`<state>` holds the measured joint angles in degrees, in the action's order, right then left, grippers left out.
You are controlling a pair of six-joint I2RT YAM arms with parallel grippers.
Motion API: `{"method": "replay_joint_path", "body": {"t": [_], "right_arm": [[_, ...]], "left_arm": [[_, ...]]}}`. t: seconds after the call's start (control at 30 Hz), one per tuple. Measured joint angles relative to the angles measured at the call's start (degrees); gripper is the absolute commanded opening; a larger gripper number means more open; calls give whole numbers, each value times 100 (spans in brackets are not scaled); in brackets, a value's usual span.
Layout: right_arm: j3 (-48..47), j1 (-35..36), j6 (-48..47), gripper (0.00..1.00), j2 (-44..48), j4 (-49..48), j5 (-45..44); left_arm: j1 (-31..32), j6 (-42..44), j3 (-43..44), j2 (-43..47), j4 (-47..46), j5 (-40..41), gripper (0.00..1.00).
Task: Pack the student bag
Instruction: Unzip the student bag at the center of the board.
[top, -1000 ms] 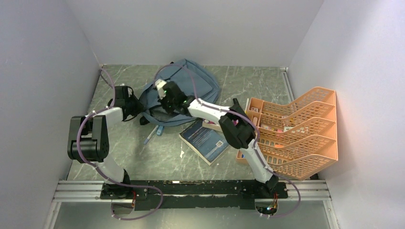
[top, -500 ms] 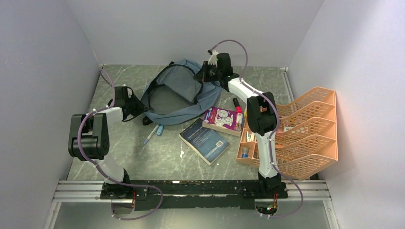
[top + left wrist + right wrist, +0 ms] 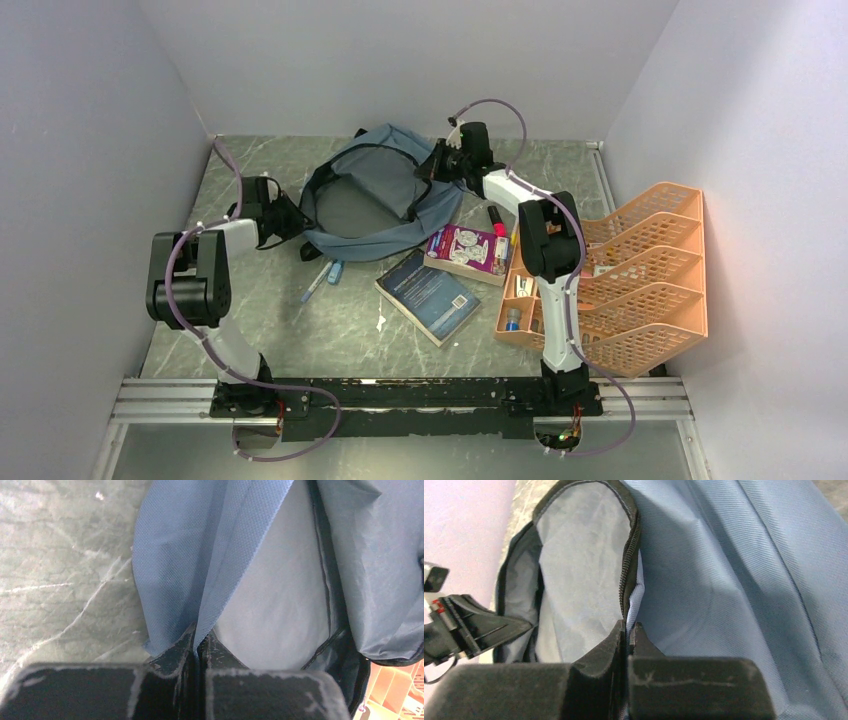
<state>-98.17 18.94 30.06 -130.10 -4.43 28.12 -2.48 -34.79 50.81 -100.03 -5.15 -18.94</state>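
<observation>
2 grips hold the bag (image 3: 365, 205) at the tabletop's (image 3: 300, 335) far middle: left claw (image 3: 197, 641) and right claw (image 3: 628, 630) each clamped on its rim. Pull apart gently so the mouth gapes wide.

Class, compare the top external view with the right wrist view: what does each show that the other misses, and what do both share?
Only the top external view shows the dark blue book, the purple box and the orange tray organiser. Only the right wrist view shows the zip teeth close up, and the right tool shut on the fabric edge just below them. Both show the student bag with its mouth open.
</observation>
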Motion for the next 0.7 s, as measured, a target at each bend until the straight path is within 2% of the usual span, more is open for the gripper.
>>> {"method": "replay_joint_path", "body": {"t": [0.13, 0.4, 0.5, 0.57, 0.7], "right_arm": [[105, 0, -9, 0, 0, 76, -369], [302, -2, 17, 0, 24, 186, -828], [415, -2, 39, 0, 74, 151, -881], [498, -2, 46, 2, 109, 114, -890], [704, -2, 57, 15, 219, 44, -887]], "left_arm": [[0, 35, 304, -120, 101, -61, 5], [0, 275, 1788, -848, 586, -94, 5], [0, 446, 2085, -1012, 756, -83, 5], [0, 533, 2105, -1080, 826, -83, 12], [0, 629, 2105, -1213, 973, -90, 32]]}}
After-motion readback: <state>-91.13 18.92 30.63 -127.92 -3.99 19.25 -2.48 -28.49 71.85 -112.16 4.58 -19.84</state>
